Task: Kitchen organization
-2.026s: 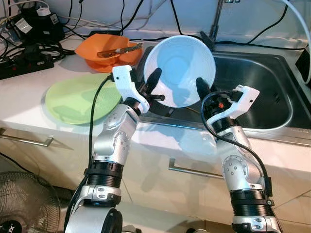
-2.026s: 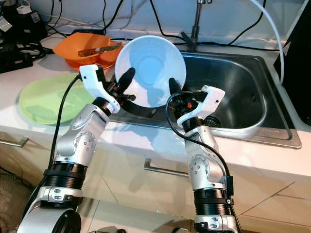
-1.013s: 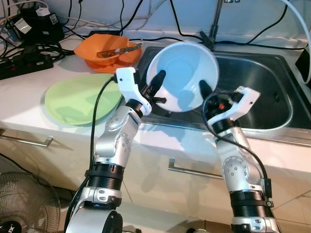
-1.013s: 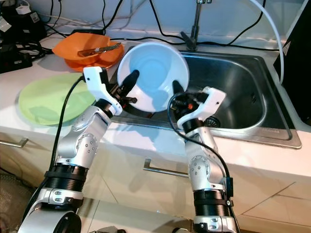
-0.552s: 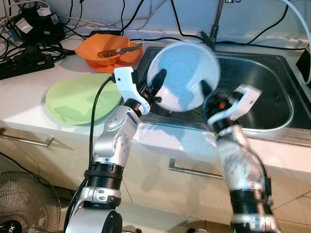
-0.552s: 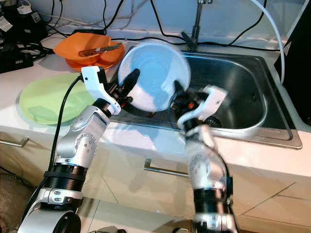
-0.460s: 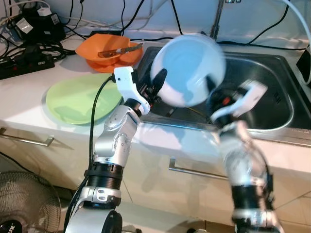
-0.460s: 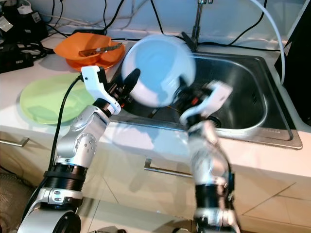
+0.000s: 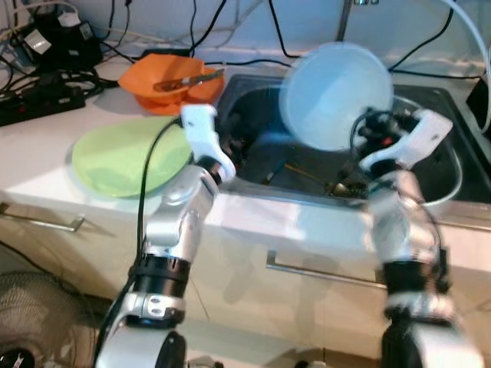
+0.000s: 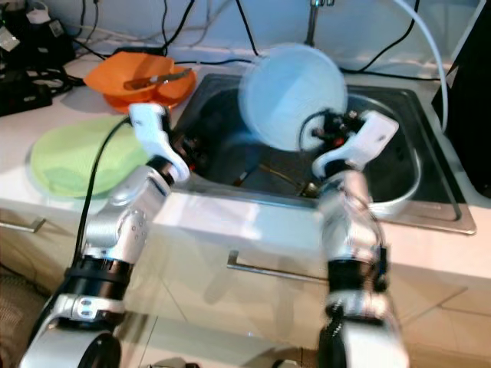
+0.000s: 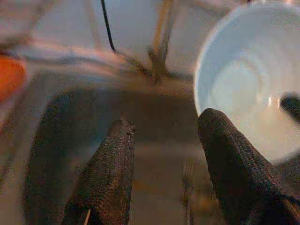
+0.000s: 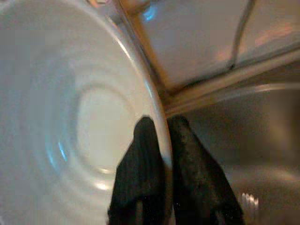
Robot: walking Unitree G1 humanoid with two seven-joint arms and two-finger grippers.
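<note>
A white bowl (image 9: 336, 96) hangs tilted above the steel sink (image 9: 291, 198), its hollow facing me. My right gripper (image 12: 159, 154) is shut on the bowl's rim, one finger inside and one outside, and it shows at the bowl's right edge in the left eye view. My left gripper (image 11: 164, 122) is open and holds nothing. It sits low at the sink's left end (image 9: 230, 138), apart from the bowl. In the left wrist view the bowl (image 11: 248, 89) lies beyond one finger. The frames are blurred by motion.
A light green plate (image 9: 126, 153) lies on the counter left of the sink. Behind it sits an orange bowl (image 9: 170, 80) with a utensil in it. Cutlery (image 9: 322, 180) lies on the sink floor. A power strip (image 9: 38, 103) and cables crowd the back left; the faucet (image 9: 343, 31) stands behind the sink.
My left gripper has let go of the bowl and stayed at the sink's left end. My right gripper has carried the bowl to the right, over the sink.
</note>
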